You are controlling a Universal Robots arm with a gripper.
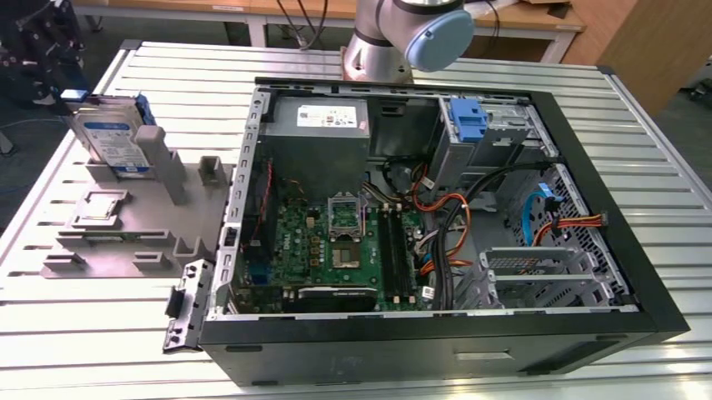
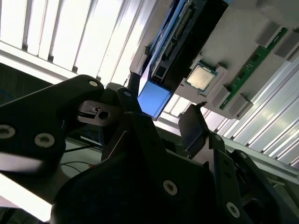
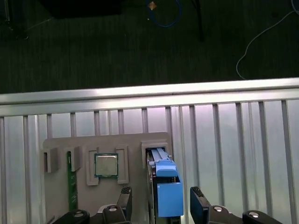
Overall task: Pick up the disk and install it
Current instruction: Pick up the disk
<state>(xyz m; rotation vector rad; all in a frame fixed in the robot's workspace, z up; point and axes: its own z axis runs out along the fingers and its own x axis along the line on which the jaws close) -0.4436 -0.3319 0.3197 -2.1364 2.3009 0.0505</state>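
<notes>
Hovering over the upright disk [image 3: 164, 175] in its grey fixture [image 1: 112, 243], our gripper [image 3: 161, 200] stands spread, a finger either side, not clamped; we judge pickup unfinished, installation into the computer case [image 1: 445, 350] remaining.

A robotics lab: slatted metal bench [image 1: 100, 350], opened computer case [image 1: 445, 350].

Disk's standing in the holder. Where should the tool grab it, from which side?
Probably by its two broad faces near the free top edge, coming from above: the disk stands on edge, its lower end seated in the grey holder.
</notes>
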